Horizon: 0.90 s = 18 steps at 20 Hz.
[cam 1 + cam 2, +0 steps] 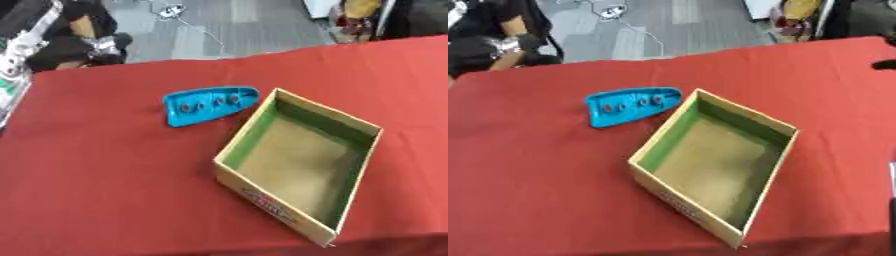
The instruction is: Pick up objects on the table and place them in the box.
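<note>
The blue boat-shaped toy (208,104) lies flat on the red worktop (105,170), just beside the far-left wall of the open cardboard box (262,196), which looks empty; the left hand shows at the upper left, its fingers open.

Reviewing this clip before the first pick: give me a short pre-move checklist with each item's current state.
1. Blue boat-shaped toy lies free on the red tablecloth, nothing on top of it: ok.
2. Toy outside the cardboard box, beside its far-left wall: ok.
3. Box stands open side up, inside looks bare: ok.
4. A hand is in position over the toy: not ok, the left hand is well away from it.
5. Toy touching the box wall or apart: apart.
</note>
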Each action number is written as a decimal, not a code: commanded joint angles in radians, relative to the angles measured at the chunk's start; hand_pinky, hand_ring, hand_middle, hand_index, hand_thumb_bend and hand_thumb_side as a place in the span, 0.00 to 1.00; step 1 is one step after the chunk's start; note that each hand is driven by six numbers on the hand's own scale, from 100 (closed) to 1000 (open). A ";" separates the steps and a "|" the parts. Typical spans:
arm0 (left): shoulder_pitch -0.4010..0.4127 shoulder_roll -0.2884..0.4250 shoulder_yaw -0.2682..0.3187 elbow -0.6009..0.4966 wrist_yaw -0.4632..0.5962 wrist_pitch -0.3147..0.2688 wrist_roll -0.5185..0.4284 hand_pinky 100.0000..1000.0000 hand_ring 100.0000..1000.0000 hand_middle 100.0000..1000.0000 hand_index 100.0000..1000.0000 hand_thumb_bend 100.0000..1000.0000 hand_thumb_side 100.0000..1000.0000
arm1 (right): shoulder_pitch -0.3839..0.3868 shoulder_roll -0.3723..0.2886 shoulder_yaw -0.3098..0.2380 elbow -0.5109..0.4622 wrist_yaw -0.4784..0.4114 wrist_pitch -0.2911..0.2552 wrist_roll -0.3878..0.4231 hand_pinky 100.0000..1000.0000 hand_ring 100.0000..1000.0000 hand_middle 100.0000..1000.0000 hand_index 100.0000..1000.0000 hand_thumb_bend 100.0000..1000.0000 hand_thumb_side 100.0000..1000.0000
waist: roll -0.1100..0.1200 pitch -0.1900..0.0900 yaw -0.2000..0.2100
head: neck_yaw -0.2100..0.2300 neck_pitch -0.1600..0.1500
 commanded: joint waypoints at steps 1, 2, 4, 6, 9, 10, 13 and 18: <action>-0.094 0.019 -0.050 0.096 -0.053 -0.021 -0.089 0.74 0.79 0.79 0.90 1.00 0.75 | -0.008 -0.018 0.002 -0.009 0.001 -0.002 0.004 0.55 0.79 0.79 1.00 0.40 0.96 | -0.001 -0.015 -0.003 | 0.012 -0.001; -0.131 -0.003 -0.064 0.132 -0.082 -0.029 -0.108 0.74 0.79 0.79 0.90 1.00 0.75 | -0.007 -0.017 0.001 -0.009 0.001 -0.002 0.003 0.55 0.79 0.79 1.00 0.40 0.96 | -0.001 -0.015 -0.004 | 0.012 -0.001; -0.192 -0.047 -0.081 0.200 -0.139 -0.045 -0.135 0.75 0.79 0.79 0.90 1.00 0.75 | -0.006 -0.016 0.000 -0.010 -0.001 -0.002 0.002 0.55 0.79 0.79 1.00 0.40 0.96 | -0.001 -0.016 -0.005 | 0.014 -0.001; -0.245 -0.094 -0.088 0.269 -0.189 -0.056 -0.150 0.74 0.79 0.79 0.90 1.00 0.75 | -0.006 -0.015 0.000 -0.010 -0.001 -0.002 0.002 0.55 0.79 0.79 1.00 0.40 0.96 | -0.002 -0.017 -0.005 | 0.017 -0.001; -0.308 -0.154 -0.093 0.367 -0.249 -0.077 -0.154 0.75 0.78 0.79 0.90 1.00 0.75 | -0.005 -0.013 0.001 -0.010 -0.001 -0.002 0.002 0.55 0.79 0.79 1.00 0.40 0.96 | -0.003 -0.017 -0.004 | 0.021 -0.001; -0.326 -0.174 -0.095 0.401 -0.268 -0.083 -0.156 0.76 0.78 0.79 0.90 1.00 0.75 | -0.005 -0.013 0.001 -0.011 -0.001 -0.002 0.001 0.55 0.79 0.79 1.00 0.40 0.96 | -0.003 -0.017 -0.005 | 0.025 -0.001; -0.383 -0.242 -0.093 0.511 -0.333 -0.095 -0.151 0.77 0.79 0.80 0.90 1.00 0.74 | -0.006 -0.010 0.003 -0.011 -0.003 -0.002 0.002 0.55 0.79 0.79 0.99 0.40 0.96 | -0.006 -0.016 -0.008 | 0.037 -0.001; -0.439 -0.354 -0.057 0.679 -0.421 -0.096 -0.096 0.76 0.79 0.82 0.89 1.00 0.74 | -0.009 -0.004 0.004 -0.013 -0.006 -0.003 0.003 0.55 0.79 0.79 0.99 0.39 0.96 | -0.010 -0.013 -0.016 | 0.055 -0.001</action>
